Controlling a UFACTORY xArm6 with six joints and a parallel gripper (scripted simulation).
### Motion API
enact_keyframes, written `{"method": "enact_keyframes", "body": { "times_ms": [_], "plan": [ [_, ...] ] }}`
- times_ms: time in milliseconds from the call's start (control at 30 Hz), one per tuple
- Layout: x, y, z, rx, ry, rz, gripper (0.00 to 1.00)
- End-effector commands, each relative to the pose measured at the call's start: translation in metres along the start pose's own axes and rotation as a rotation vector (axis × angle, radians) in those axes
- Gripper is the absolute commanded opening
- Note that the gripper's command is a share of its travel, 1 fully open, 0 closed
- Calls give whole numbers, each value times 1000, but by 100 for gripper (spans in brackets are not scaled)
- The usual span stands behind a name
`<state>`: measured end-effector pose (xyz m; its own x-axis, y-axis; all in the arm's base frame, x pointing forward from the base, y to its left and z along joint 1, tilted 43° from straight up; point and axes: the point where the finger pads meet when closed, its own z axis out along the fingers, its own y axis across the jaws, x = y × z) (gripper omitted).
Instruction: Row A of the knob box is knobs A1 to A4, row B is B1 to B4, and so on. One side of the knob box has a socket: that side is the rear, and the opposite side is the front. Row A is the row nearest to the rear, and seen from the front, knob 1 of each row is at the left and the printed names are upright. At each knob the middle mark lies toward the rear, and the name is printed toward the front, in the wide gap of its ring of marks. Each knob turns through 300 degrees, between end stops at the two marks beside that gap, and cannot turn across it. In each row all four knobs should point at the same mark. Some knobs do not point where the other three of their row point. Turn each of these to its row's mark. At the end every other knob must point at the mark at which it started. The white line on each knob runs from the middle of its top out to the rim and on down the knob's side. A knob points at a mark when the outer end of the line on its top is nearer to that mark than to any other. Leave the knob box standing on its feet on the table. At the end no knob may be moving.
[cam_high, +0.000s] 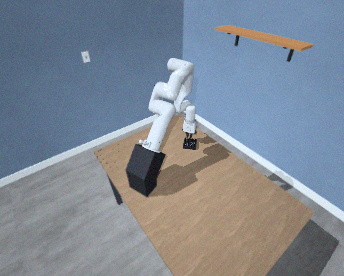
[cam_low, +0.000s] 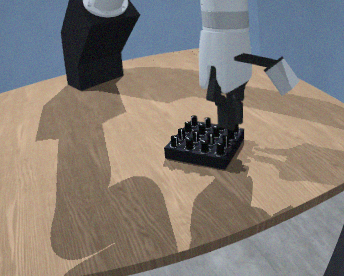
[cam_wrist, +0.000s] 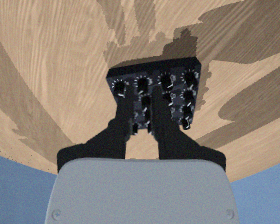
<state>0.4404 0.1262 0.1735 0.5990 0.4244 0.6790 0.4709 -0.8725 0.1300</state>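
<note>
The black knob box (cam_high: 193, 146) (cam_low: 196, 157) (cam_wrist: 154, 67) stands flat on the table. Its upright black knobs stand in a grid of rows; one knob (cam_low: 174, 141) is at the near left corner in the exterior view. My gripper (cam_high: 188, 138) (cam_low: 230, 128) (cam_wrist: 142, 96) points down over the box, fingers a little apart in the wrist view. A knob (cam_wrist: 145, 101) shows in the gap between them, not visibly gripped. The fingers hide some knobs. White marks ring the knobs, but the printed names and most pointer lines are too small to read. I cannot make out the socket.
The wooden table (cam_high: 225, 200) (cam_low: 145, 155) (cam_wrist: 60, 60) carries the arm's black base block (cam_high: 145, 170) (cam_low: 92, 45). A wall shelf (cam_high: 265, 38) hangs high at the right in the top view. Shadows of the arm fall across the table around the box.
</note>
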Motion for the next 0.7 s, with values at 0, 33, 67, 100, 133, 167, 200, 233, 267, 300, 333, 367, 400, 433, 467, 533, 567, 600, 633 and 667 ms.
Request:
{"method": "enact_keyframes", "body": {
  "times_ms": [0, 33, 67, 100, 133, 167, 200, 233, 267, 300, 333, 367, 400, 433, 467, 533, 567, 600, 633, 667],
  "plan": [
    [1, 0, 2, 4, -3, 0, 19],
    [1, 0, 2, 4, -3, 0, 19],
    [1, 0, 3, 4, -3, 0, 19],
    [1, 0, 3, 4, -3, 0, 19],
    [1, 0, 3, 4, -3, 0, 19],
    [1, 0, 4, 4, -3, 0, 19],
    [1, 0, 4, 4, -3, 0, 19],
    [1, 0, 4, 4, -3, 0, 19],
    [1, 0, 4, 4, -3, 0, 19],
    [1, 0, 4, 4, -3, 0, 19],
    [1, 0, 4, 4, -3, 0, 19],
    [1, 0, 4, 4, -3, 0, 19],
    [1, 0, 4, 4, -3, 0, 19],
    [1, 0, 4, 4, -3, 0, 19],
    [1, 0, 4, 4, -3, 0, 19],
    [1, 0, 4, 4, -3, 0, 19],
    [1, 0, 4, 4, -3, 0, 19],
    [1, 0, 4, 4, -3, 0, 19],
    [1, 0, 4, 4, -3, 0, 19],
    [1, 0, 4, 4, -3, 0, 19]
  ]
}}
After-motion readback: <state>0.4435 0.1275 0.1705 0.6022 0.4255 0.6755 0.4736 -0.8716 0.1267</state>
